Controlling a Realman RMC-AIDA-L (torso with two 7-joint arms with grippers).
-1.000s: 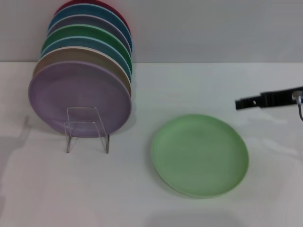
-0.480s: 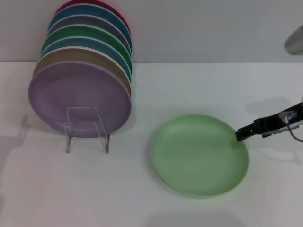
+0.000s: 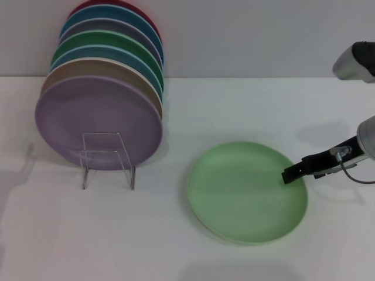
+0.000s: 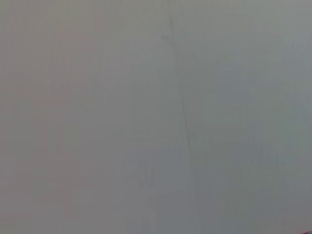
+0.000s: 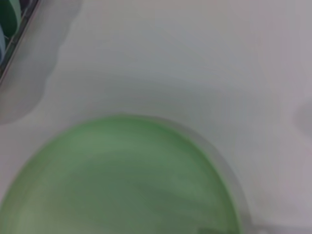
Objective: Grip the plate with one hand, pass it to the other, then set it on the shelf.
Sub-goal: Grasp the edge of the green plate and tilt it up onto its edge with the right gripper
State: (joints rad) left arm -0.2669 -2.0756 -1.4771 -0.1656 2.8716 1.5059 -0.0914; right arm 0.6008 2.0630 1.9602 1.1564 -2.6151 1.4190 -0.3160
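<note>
Your plate (image 3: 247, 191) is lying flat on the bench (image 3: 234, 105), face up, right of the shelf (image 3: 107, 158) and well apart from it; being round, it has no long axis. The right pincer (image 3: 288, 174) is reaching in over its right rim; I cannot tell whether it is open or closed.

A white counter (image 3: 176, 257) fills the lower part of the head view. A plain grey wall (image 3: 263, 35) rises directly behind it, meeting its far edge in a straight horizontal line. Lighting is soft and diffuse, casting faint shadows on the counter surface.
</note>
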